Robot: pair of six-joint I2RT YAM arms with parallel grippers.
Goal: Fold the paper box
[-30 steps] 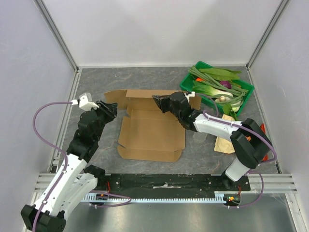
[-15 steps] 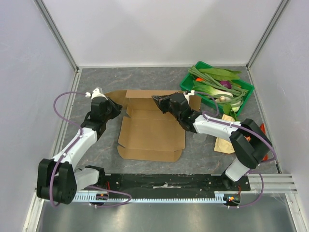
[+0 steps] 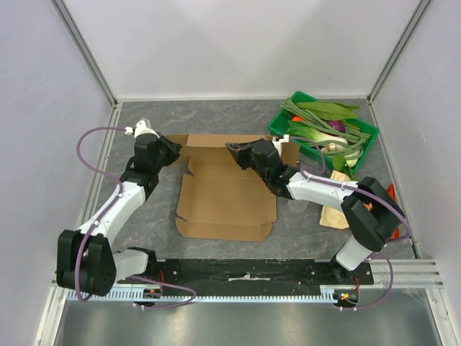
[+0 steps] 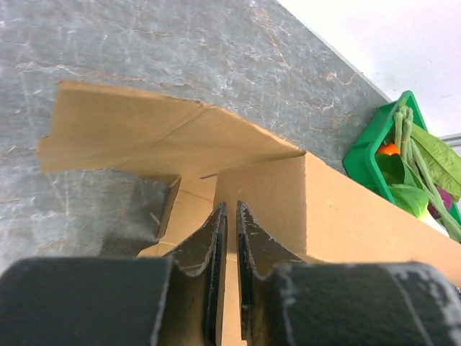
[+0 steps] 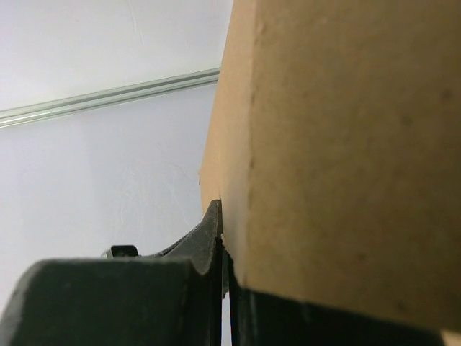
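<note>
One sheet of plain brown corrugated board, the paper box (image 3: 227, 198), lies opened out on the middle of the grey table (image 3: 144, 119). Its broad base panel is flat and its far wall panel is tipped up toward upright. It looks light and fairly stiff. It should hinge readily along its pressed creases, but it would likely kink or crush if squeezed mid-panel, and the bare surface should give the pads fair friction. Sensible holds are the free edges of a wall or flap, close to a crease, with the flat base left to bear on the table (a lone pull could slide the whole blank).

The right gripper (image 3: 236, 149) is clamped on the top edge of the raised far wall, near its middle, and its wrist view shows the board running down into the pinched jaws. The left gripper (image 4: 229, 210) sits at the wall's left end, beside the rear left flap, with its jaws drawn almost together around a thin slit. Whether the board's end is caught in that slit cannot be told from its wrist view.

Close by to the right stand a green crate (image 3: 366, 133) of vegetables (image 3: 324, 119) and a tan snack bag (image 3: 335, 213).
</note>
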